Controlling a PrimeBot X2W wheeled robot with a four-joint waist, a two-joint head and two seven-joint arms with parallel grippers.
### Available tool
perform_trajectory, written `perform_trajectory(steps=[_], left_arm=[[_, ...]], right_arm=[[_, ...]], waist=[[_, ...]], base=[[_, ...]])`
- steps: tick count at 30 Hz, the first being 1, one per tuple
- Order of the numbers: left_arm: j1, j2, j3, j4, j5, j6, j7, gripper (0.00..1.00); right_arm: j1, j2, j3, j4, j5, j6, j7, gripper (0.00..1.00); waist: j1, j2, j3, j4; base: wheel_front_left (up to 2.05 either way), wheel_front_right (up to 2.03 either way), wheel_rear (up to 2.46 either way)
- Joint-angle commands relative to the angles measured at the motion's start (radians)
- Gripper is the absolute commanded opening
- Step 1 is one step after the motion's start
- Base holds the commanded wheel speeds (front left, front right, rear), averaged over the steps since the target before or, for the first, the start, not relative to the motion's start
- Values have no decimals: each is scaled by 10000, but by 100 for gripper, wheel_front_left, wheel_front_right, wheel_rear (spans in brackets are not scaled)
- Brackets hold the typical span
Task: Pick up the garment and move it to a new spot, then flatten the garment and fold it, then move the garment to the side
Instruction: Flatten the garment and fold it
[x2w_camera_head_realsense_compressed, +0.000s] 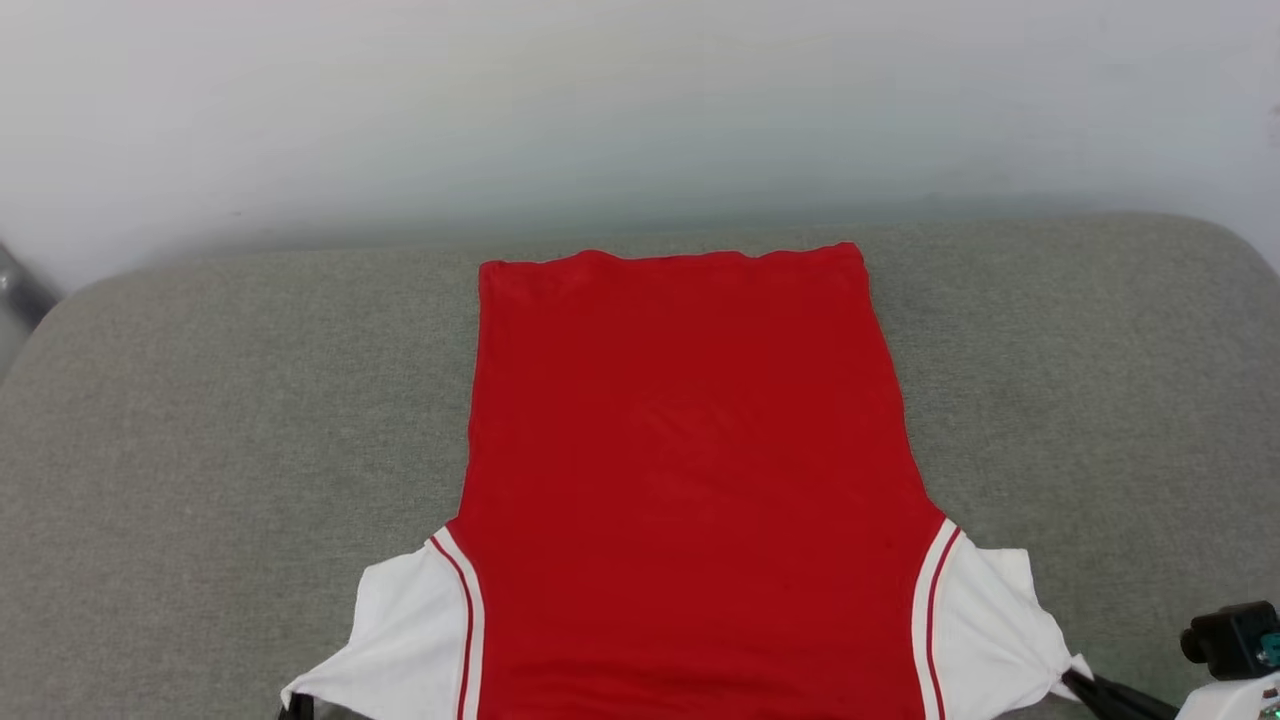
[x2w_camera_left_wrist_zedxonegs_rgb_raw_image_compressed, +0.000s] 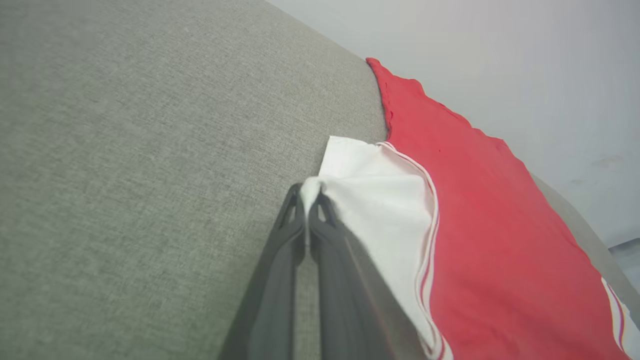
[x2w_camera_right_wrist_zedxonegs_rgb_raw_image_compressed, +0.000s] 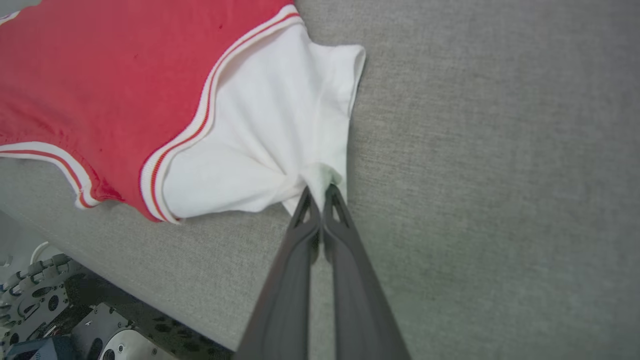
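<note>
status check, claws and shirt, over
Left claw shut on garment at left-side sleeve tip. Right claw shut on right-side sleeve tip. Garment spread flat on grey cushion, hem far side. Nothing seen in the way.

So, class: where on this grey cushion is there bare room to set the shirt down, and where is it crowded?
Bare: the stretch of grey cushion left of the garment and another on its right. Crowded: the near edge, where the left gripper and right gripper pinch the white sleeves.
</note>
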Motion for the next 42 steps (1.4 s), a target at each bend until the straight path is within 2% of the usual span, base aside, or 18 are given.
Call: perform_trajectory(steps=[1, 4, 6, 7, 10, 11, 15, 18, 21, 24, 26, 31, 39, 42], left_arm=[[-285, -34, -123, 68, 54, 17, -25, 0], [-533, 16, -371, 134, 25, 17, -25, 0], [-725, 87, -496, 99, 53, 17, -27, 0], [-778, 100, -555, 83, 25, 15, -25, 0], [-956, 161, -691, -23, -19, 15, -25, 0], [-956, 161, -691, -23, -19, 15, -25, 0], [-1136, 253, -880, -181, -2, 15, -25, 0], [-1402, 283, -1002, -333, 17, 15, -25, 0], [-1711, 301, -1188, -529, 59, 13, -25, 0], [-2134, 278, -1431, -740, 80, 13, -25, 0], [-2486, 214, -1655, -890, -74, 13, -25, 0], [-3273, 287, -2136, -1198, -206, 13, -25, 0], [-4717, 318, -3066, -1293, -409, 13, -25, 0], [-5119, 299, -3384, -1328, -510, 13, -24, 0]], right_arm=[[282, 113, -51, -19, 180, -14, 196, 0], [596, 203, -253, -92, 1052, -13, 797, 0], [668, 63, -482, -369, 1737, -13, 1130, 49], [731, -71, -557, -518, 2107, -13, 1483, 100], [519, -702, -1009, -897, 3184, -13, 2307, 100], [519, -702, -1009, -897, 3184, -13, 2307, 100], [-346, -1656, -1578, -1626, 3864, -8, 3183, 100], [-1120, -2311, -1862, -1741, 3782, -10, 3754, 100], [-2202, -2424, -2074, -1312, 3729, -10, 4641, 100], [-3334, -2121, -2218, -566, 3600, -10, 5505, 100], [-4138, -1879, -2119, 209, 3118, -10, 6064, 100], [-6156, -792, -2169, 2360, 2302, -10, 7123, 100], [-8810, 812, -2230, 5453, 1059, -10, 7461, 100], [-9435, 1165, -2026, 6539, 508, -11, 7767, 100]], waist=[[1, 0, 198, 124], [1, 0, 243, 301], [1, 0, 263, 453], [1, 0, 270, 522], [1, 0, 387, 711], [1, 0, 387, 711], [1, 0, 633, 974], [1, 0, 977, 1145], [1, 0, 1439, 1320], [1, 0, 1972, 1533], [1, 0, 2321, 1745], [1, 0, 3232, 2313], [1, 0, 4720, 3381], [1, 0, 5131, 3663]], base=[[0, 0, 0], [0, 0, 0], [0, 0, 0], [0, 0, 0], [0, 0, 0], [0, 0, 0], [0, 0, 0], [0, 0, 0], [0, 0, 0], [0, 0, 0], [0, 0, 0], [0, 0, 0], [0, 0, 0], [0, 0, 0]])
